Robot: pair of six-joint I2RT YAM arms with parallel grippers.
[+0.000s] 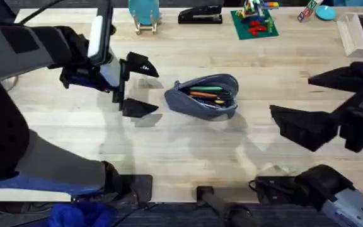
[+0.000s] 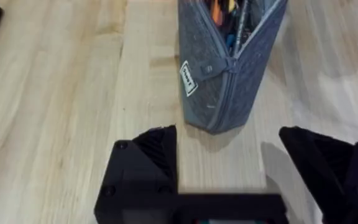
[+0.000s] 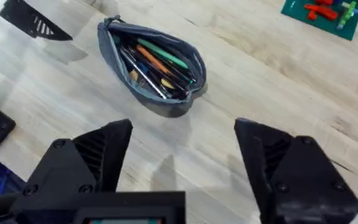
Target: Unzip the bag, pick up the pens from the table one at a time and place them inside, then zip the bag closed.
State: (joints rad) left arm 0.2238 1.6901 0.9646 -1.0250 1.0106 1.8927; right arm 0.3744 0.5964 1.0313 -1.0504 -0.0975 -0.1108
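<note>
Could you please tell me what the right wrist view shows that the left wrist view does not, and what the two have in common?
Right wrist view alone: the bag's open mouth seen from above, with the green pen and other pens lying inside, plus a green plate of toy bricks at the far edge.

Left wrist view alone: the bag's closed end seen end-on, with its white label and the zipper seam running down to the table.

Both: the open blue-grey bag on the wooden table, and each arm's own open black fingers apart from the bag.

The bag (image 1: 205, 98) lies unzipped on the table (image 1: 188, 148); pens (image 1: 210, 92) inside.
</note>
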